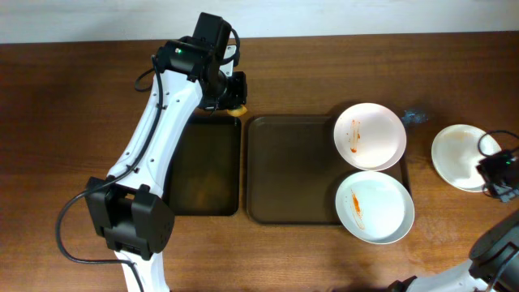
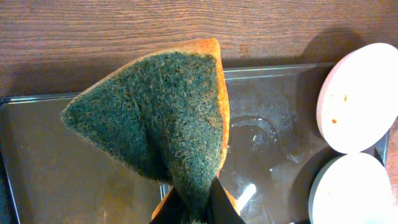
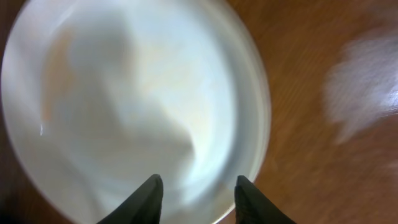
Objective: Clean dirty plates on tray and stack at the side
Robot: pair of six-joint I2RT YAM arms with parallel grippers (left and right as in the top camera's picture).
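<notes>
Green-faced scouring sponge [image 2: 155, 118] fills the left wrist view, pinched at its lower corner by the closed left claw [image 2: 196, 210], above the 1 o'clock corner of the black tray [image 1: 203, 170]. Well apart, toward 4 o'clock from that claw, two plates sit at the 3 o'clock end of the brown tray [image 1: 292, 170]: the upper streaked plate [image 1: 370, 135] and, just beside it at 6 o'clock, the lower streaked plate [image 1: 375, 206], both overlapping the rim. The third plate [image 1: 460, 156], faintly orange-tinted, lies on the wooden table [image 1: 65, 97] farther toward 3 o'clock. The right claw [image 3: 198, 186] hovers at its 4 o'clock edge, fingers spread, gripping nothing.
</notes>
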